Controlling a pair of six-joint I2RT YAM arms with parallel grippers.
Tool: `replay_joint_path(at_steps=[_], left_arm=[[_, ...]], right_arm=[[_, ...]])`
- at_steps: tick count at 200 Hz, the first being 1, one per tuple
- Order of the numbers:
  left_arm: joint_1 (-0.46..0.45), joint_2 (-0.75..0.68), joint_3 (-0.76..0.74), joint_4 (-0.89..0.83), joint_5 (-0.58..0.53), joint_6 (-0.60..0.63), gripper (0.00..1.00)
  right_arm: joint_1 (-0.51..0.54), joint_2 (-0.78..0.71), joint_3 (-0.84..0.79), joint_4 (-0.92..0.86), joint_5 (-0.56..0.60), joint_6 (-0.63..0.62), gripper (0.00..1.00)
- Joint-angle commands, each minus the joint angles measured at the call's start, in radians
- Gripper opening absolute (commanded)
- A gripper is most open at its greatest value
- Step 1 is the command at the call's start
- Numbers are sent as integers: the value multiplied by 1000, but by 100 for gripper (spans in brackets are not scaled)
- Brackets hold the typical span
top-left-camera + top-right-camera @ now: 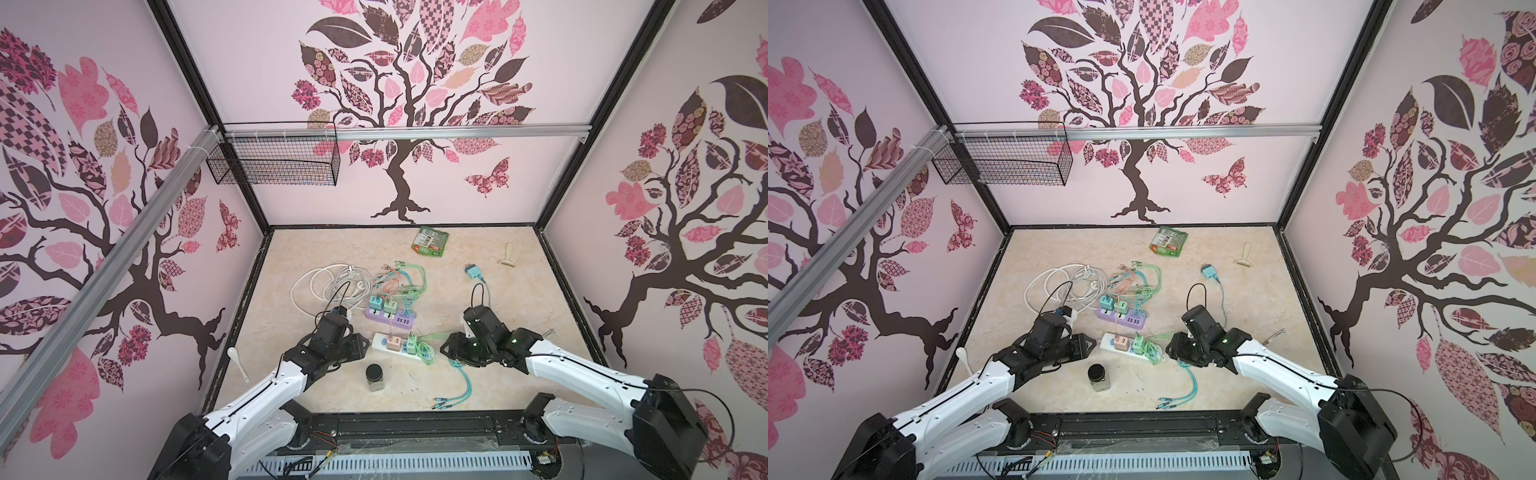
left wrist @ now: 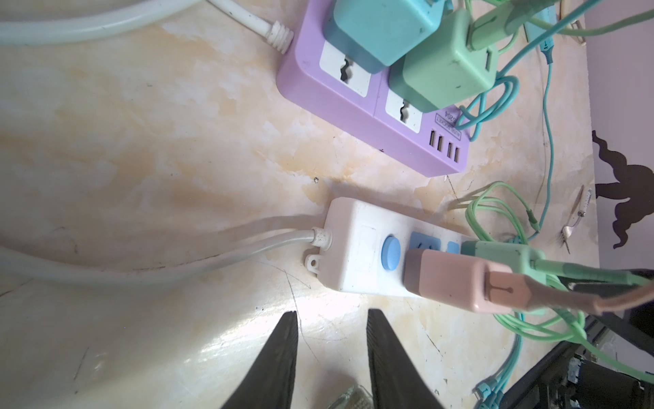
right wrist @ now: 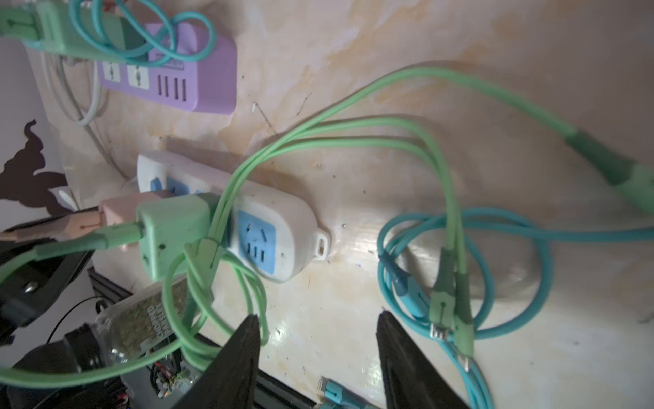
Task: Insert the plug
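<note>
The left claw [image 2: 329, 315] stands released and empty at the 9 o'clock end of the white power strip [image 1: 379, 343]. The right claw [image 3: 316, 318], likewise parted and empty, is at its 3 o'clock end. The loose teal plug [image 1: 472, 272] lies at 2 o'clock on the beige marbled desk [image 1: 511, 291]. Tree murals [image 1: 399, 178] in pink and brown cover 3 walls. The jar [image 3: 148, 315] reads "CHOPPED PARSLEY".

Marbled bench [image 1: 540, 291]: white power strip [image 1: 395, 348] near centre, purple power strip [image 1: 388, 318] just beside it toward 12 o'clock. Coiled white cord [image 1: 320, 282] at 10 o'clock, green packet [image 1: 431, 241] at 12 o'clock, jar [image 1: 375, 377] at 6 o'clock.
</note>
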Motion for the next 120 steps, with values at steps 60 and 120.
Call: replay_joint_path(at_steps=[60, 120], left_arm=[[5, -18, 18, 12, -10, 13, 37], [7, -13, 18, 13, -8, 17, 37]], right_arm=[[-12, 168, 24, 176, 92, 72, 53], [-17, 307, 106, 169, 149, 58, 48]])
